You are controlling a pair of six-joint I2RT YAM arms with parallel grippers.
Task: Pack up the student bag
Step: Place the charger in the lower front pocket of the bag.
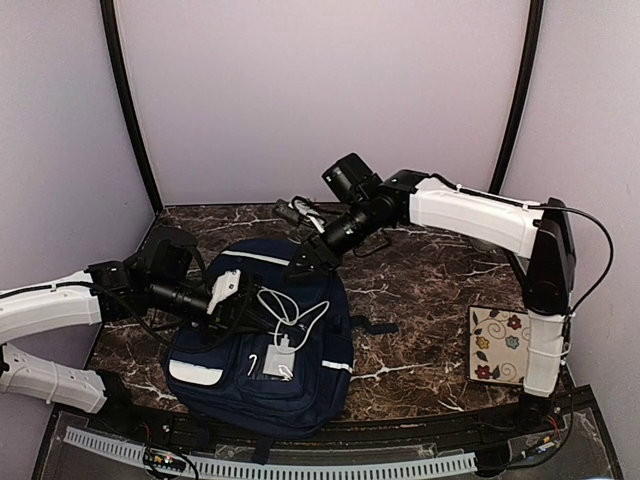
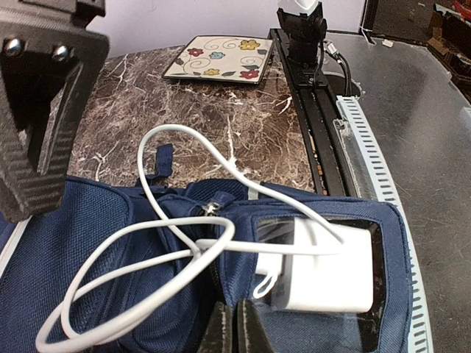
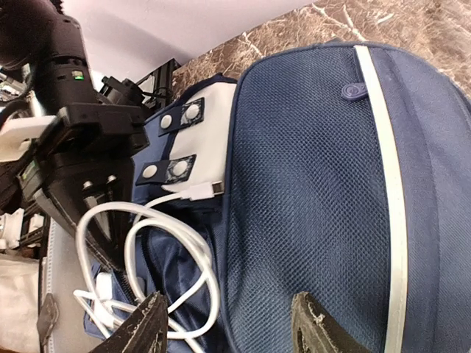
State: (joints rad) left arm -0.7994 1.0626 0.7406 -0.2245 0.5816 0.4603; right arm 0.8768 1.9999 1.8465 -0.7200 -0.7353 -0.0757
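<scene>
Charger sits lower in the frame than the right tool, on the bag's front pocket

The backpack (image 1: 310, 390) lies at lower centre of the table (image 1: 420, 270), its long axis running up the frame. The right tool (image 3: 232, 331) stands wide over its top end. The left tool (image 2: 234, 331) is pinched closed beside the charger (image 2: 324, 276) and cable (image 2: 193, 254), and is the nearer.

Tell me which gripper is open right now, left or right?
The right gripper: its jaws stand apart over the student bag; the left gripper is shut beside the white charger.
</scene>
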